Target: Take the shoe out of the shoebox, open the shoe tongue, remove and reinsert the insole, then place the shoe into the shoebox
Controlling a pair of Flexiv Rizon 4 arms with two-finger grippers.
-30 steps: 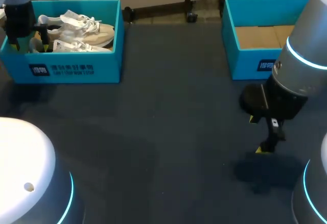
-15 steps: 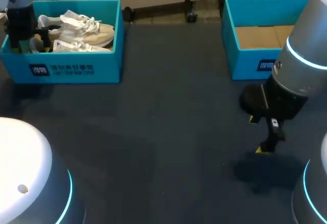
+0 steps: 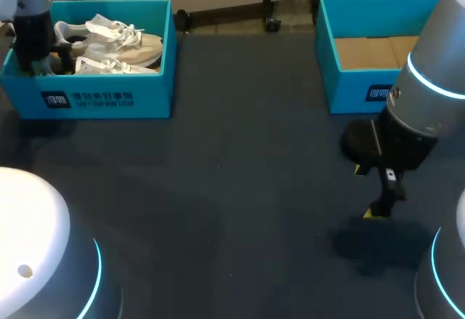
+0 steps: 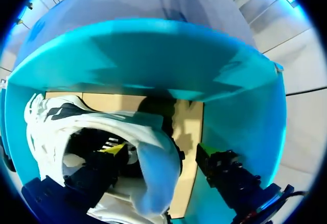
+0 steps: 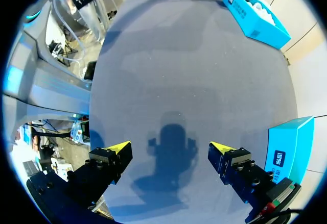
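**At the table's far-left corner: left gripper astride a shoe heel, lift-out not yet made**

At the far-left corner of the table (image 3: 240, 188) sits the left shoebox (image 3: 109, 101), with 2 white shoes (image 3: 116, 43) lying inside, toes toward its right wall. The left gripper (image 4: 161, 150) is down at the box's left end with its fingers spread. 1 finger sits inside a shoe's opening and the other is outside the heel (image 4: 153, 168), apparently clear of it, so nothing is clamped.

The step in hand looks to be taking the shoe out. To do it well, the fingers should close squarely on the heel collar, deep enough to catch firm material. They should then rise straight up, so the toe clears the wall and the laces do not drag the neighbouring shoe.

Near the table's right edge the right gripper (image 5: 169, 147) hovers above the surface, fingers released and holding nothing. At the far-right corner stands the right shoebox (image 3: 363, 94), its cardboard floor showing.
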